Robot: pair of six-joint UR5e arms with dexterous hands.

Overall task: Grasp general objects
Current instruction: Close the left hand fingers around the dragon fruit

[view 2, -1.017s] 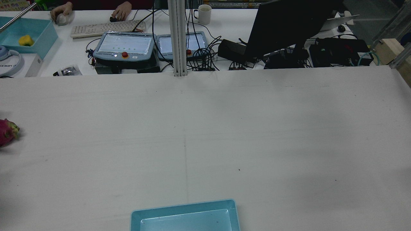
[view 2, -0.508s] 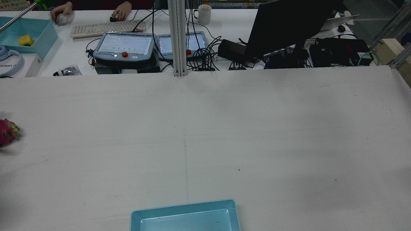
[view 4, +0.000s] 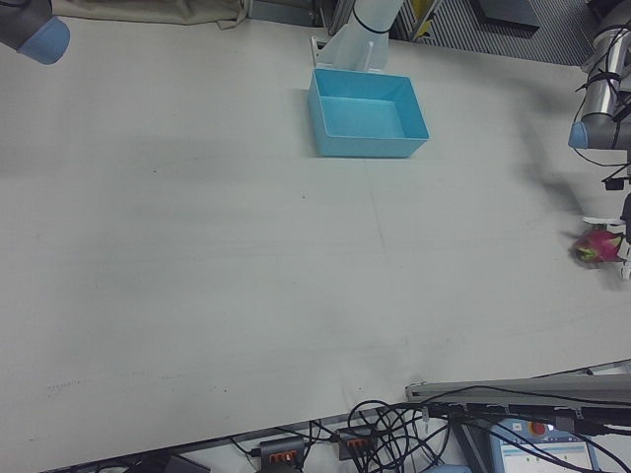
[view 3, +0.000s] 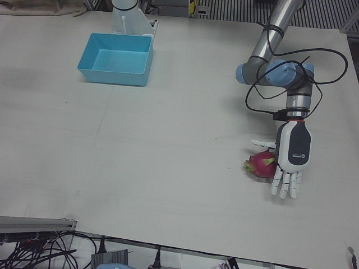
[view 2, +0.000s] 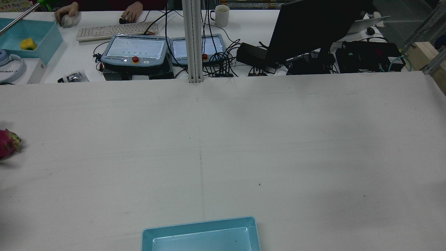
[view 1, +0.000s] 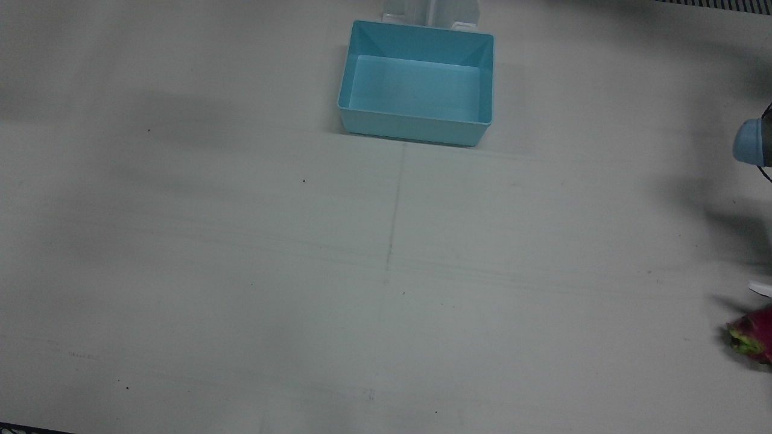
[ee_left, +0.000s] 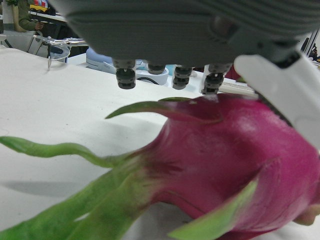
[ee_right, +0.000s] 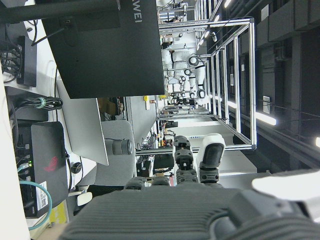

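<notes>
A pink dragon fruit (view 3: 260, 164) with green scales lies on the white table near its left edge; it also shows in the front view (view 1: 754, 336), the rear view (view 2: 7, 143) and the right-front view (view 4: 597, 245). My left hand (view 3: 292, 154) is open, fingers straight and pointing forward, right beside the fruit with the thumb reaching over it. In the left hand view the fruit (ee_left: 225, 170) fills the frame under the palm (ee_left: 200, 25). My right hand (ee_right: 192, 200) is raised off the table, facing a monitor, fingers apart and holding nothing.
An empty light-blue bin (view 3: 112, 75) stands at the robot's side of the table, between the pedestals; it also shows in the front view (view 1: 416, 128) and the rear view (view 2: 198, 225). Beyond the far edge stand teach pendants (view 2: 134, 50), cables and a monitor (view 2: 313, 28).
</notes>
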